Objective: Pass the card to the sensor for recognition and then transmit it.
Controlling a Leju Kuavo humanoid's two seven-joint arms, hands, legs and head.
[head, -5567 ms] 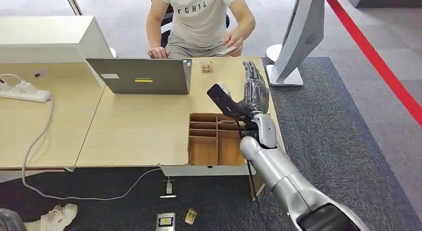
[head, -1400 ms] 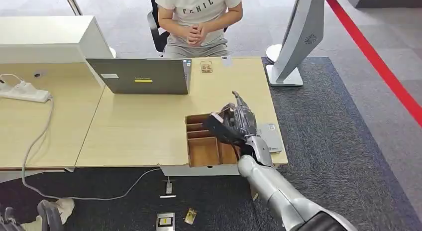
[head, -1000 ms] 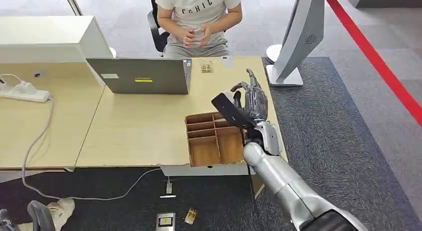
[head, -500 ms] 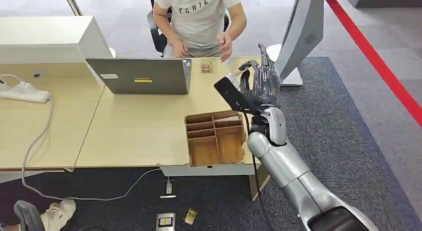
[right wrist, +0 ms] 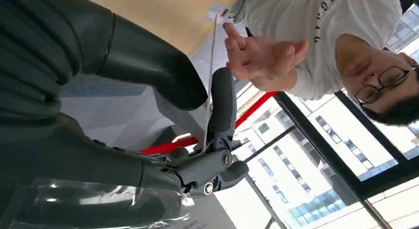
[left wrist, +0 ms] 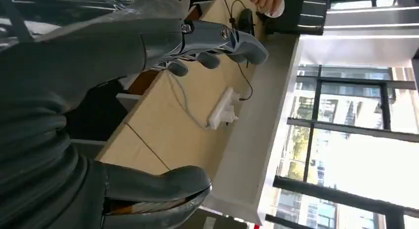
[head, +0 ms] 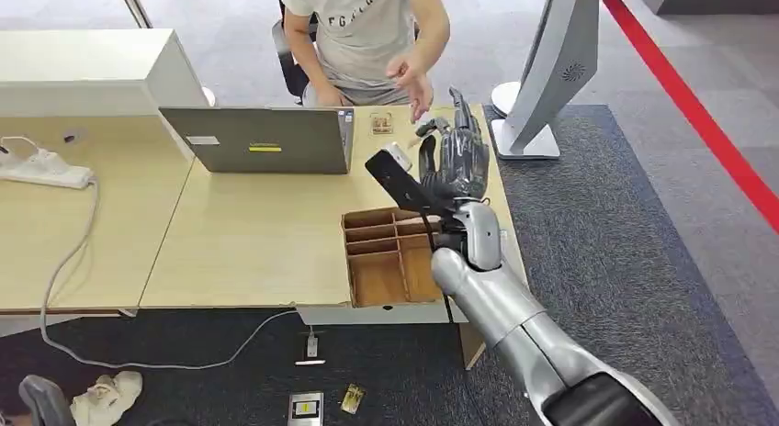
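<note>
Holding a thin white plastic card [right wrist: 213,66] edge-on between thumb and a finger, the right hand [head: 452,160] reaches over the pale wooden worktop [head: 257,233]. A person's open hand [head: 411,80] waits just beyond. The handover step is under way; release should follow their grasp. The left hand [left wrist: 148,115] is empty, fingers apart.

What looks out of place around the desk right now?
On the dark carpet under the front edge of the light wooden desk lie a small white-and-yellow card and a small tan item, away from the brown cardboard divider box. A pale shoe sits there too.
</note>
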